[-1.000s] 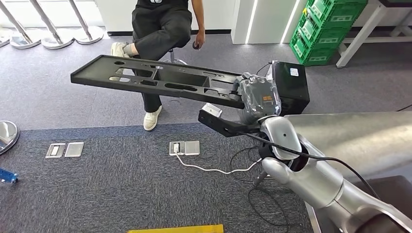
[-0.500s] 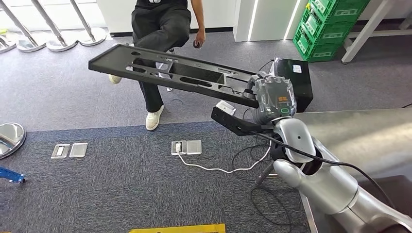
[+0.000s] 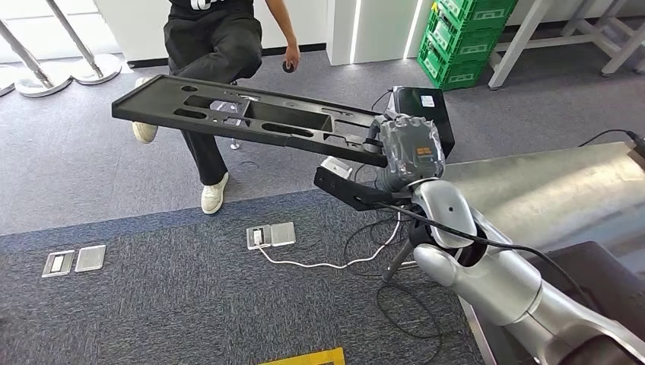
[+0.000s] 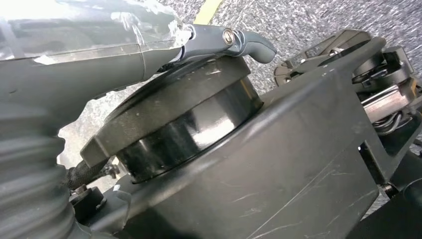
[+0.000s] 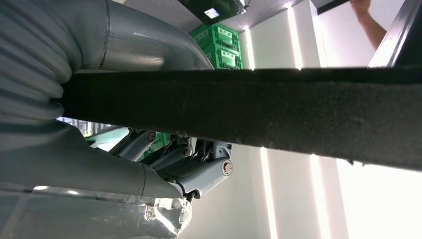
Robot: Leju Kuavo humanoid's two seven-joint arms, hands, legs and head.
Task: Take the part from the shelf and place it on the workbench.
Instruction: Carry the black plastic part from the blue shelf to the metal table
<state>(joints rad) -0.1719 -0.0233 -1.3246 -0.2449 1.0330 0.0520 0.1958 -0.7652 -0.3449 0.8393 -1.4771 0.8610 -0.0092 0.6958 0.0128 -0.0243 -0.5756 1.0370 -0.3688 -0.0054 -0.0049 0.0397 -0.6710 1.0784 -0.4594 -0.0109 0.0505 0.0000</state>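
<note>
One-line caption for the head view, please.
Right hand holds a long black part out level above the carpet, a seated person beyond.

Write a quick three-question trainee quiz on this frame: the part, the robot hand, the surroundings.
1. True or false: the right robot hand holds the long black part by one end, with the rest sticking out unsupported.
2. What stands stacked in the far background? A) green crates B) red buckets C) cardboard boxes
3. Fill in: a seated ___ is behind the part.

Key: 1 true; 2 A; 3 person.
</note>
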